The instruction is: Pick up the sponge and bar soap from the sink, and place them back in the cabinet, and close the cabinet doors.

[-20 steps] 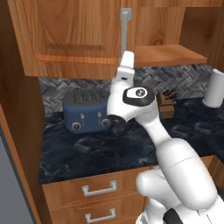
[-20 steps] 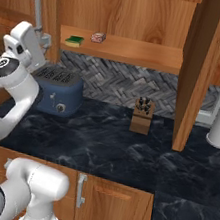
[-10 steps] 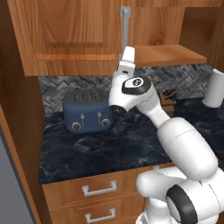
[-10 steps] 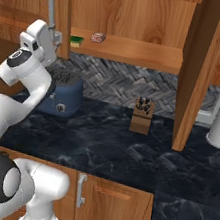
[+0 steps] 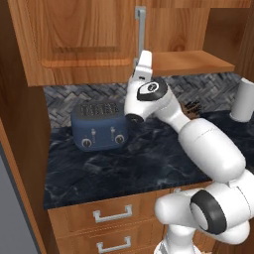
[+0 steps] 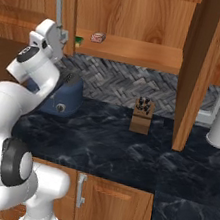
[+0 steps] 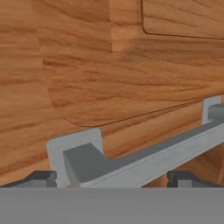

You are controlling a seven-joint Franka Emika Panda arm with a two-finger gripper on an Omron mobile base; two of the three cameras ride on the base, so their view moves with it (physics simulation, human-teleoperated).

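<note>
Door-closing step: small green sponge and pinkish bar soap sit on the brown wooden cabinet's plank shelf. Pincer fully apart, straddling the left door's silver bar handle, gripping nothing. Next, I'd judge: push that raised-panel door shut, then the right door.

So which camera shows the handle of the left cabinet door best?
The hand view: the silver handle runs close across it, between the open gripper's tips, against the door. The left base view shows its upper part above the arm; the right base view shows it small and edge-on.
</note>
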